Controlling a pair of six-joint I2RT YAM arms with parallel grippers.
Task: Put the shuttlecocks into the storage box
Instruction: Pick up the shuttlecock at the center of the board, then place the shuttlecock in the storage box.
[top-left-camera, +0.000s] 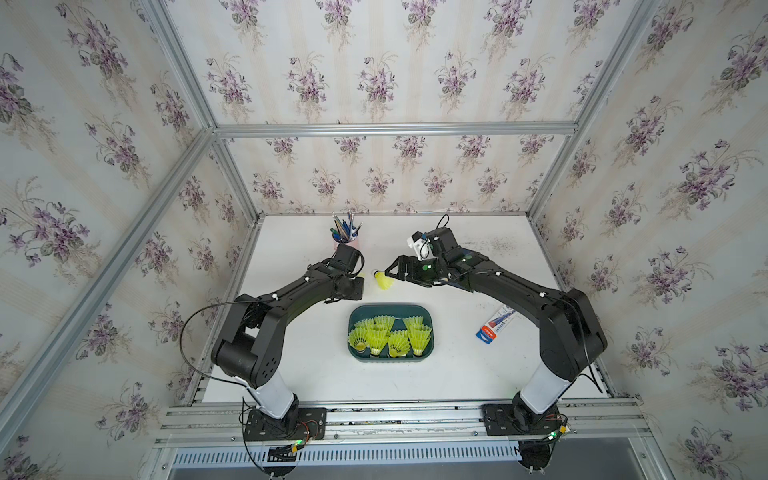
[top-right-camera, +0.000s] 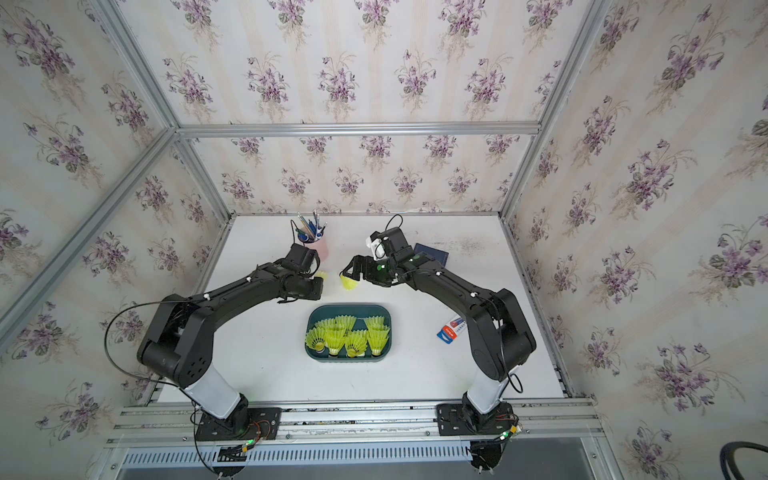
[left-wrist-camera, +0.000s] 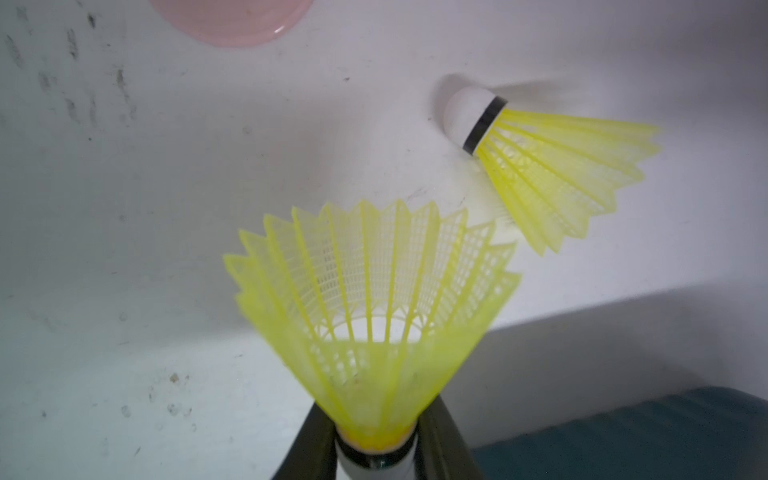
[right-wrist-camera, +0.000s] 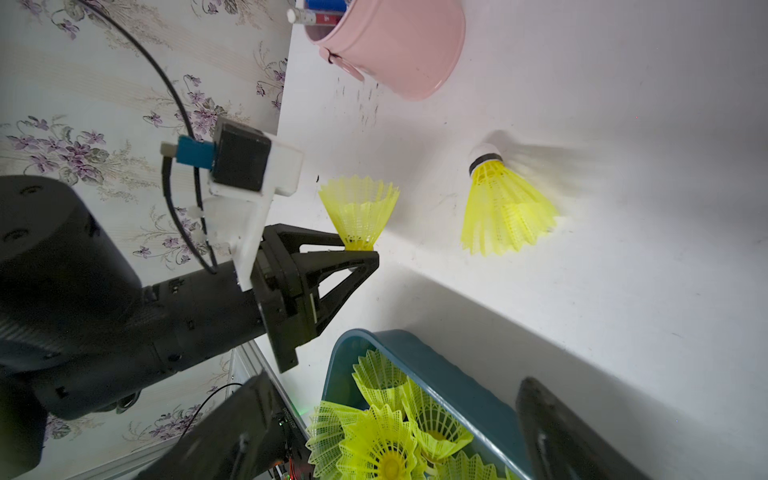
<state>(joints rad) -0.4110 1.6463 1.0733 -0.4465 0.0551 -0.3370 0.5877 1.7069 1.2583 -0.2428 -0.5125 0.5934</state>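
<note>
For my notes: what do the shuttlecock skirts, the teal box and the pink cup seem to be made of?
The shuttlecock skirts: moulded plastic, maybe nylon, a see-through ribbed neon mesh. The teal box: smooth semi-matte plastic, corners rounded as if moulded. The pink cup: glossy, with a handle lug; probably painted metal, possibly plastic.

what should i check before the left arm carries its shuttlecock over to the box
1. Grip: left gripper shut on the held shuttlecock at its white tip: ok.
2. Lift: held shuttlecock off the table: ok.
3. Room: storage box shows some bare floor: ok.
4. Path: right gripper open, not over the box: ok.
5. Leftovers: loose shuttlecock lies on the table beside the right gripper: not ok.
6. Clutter: pink pen cup apart from the left gripper: ok.
</note>
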